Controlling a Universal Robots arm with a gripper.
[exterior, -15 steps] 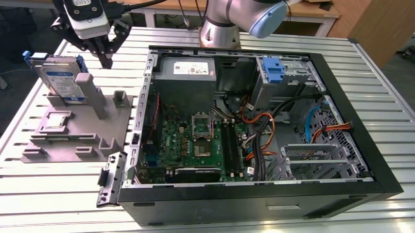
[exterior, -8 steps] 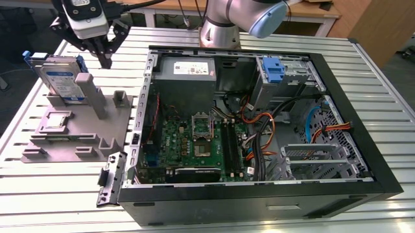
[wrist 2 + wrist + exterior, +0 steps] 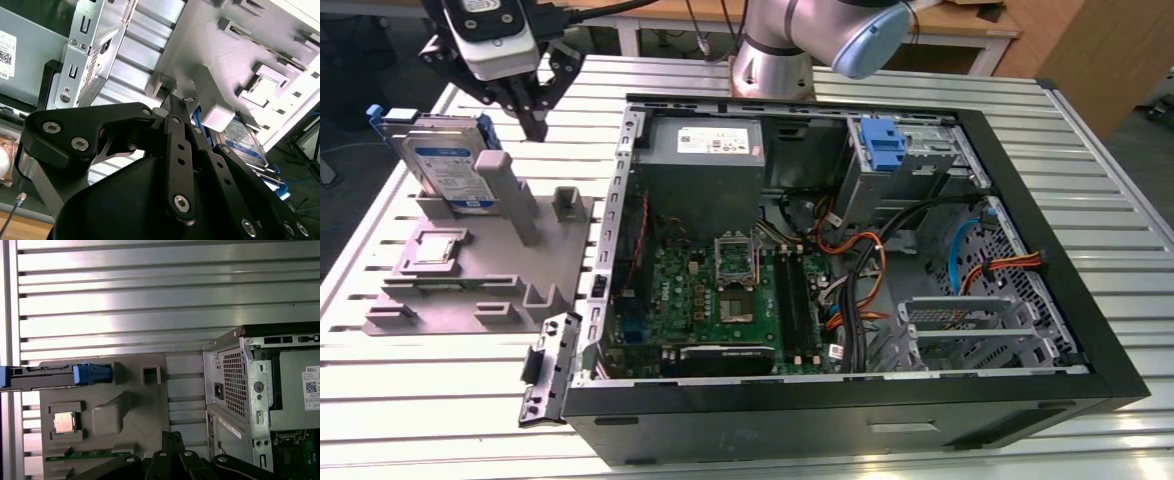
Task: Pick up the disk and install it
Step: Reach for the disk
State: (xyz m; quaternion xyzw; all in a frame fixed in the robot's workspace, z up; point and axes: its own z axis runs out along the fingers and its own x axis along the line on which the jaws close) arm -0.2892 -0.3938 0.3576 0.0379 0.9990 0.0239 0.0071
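Note:
The disk [image 3: 443, 165], a silver drive with a white and blue label in a blue carrier frame, stands on edge in a slot of the grey fixture [image 3: 480, 290] at the exterior view's left. The first wrist view looks down on the disk's [image 3: 50, 376] thin edge, and the second wrist view shows its label [image 3: 243, 139]. My gripper [image 3: 534, 125] hangs above the fixture, just to the exterior view's right of the disk and not touching it. In both wrist views the fingers [image 3: 172, 437] [image 3: 176, 102] are pressed together with nothing between them.
The open computer case [image 3: 854, 250] lies at the exterior view's right, showing its motherboard [image 3: 720, 300], cables and a drive bay with a blue bracket [image 3: 883, 145]. A small square chip [image 3: 438, 248] sits on the fixture. Everything rests on a slatted metal table [image 3: 454, 400].

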